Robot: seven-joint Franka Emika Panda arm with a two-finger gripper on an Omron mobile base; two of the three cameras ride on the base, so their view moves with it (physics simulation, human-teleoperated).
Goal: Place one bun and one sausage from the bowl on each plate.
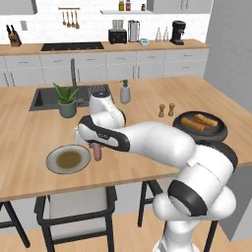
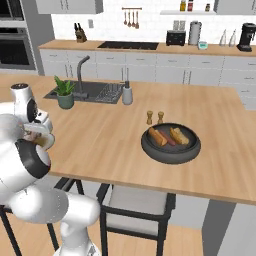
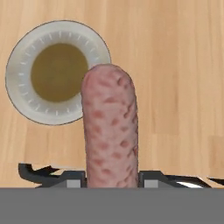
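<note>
Hand view: fingers (image 3: 112, 181) clamped on one end of a pink sausage (image 3: 110, 127), hanging above the surface, pale grey plate (image 3: 57, 72) at ten o'clock. Judged soft, greasy, light; the end grip may slip, mid-length hold safer. Dark bowl (image 1: 224, 132) well apart.

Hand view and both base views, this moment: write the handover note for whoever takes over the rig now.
Pincer: shut on the sausage, which hangs from it above the counter, just right of the pale grey plate in the left base view.
Pale grey plate: near the counter's front edge, brownish centre, no food on it yet.
Dark bowl: on the counter to the right, with buns and a sausage in it.
Done: one sausage lifted out and carried to the plate.
Left: set this sausage on the plate, then add a bun.
</note>
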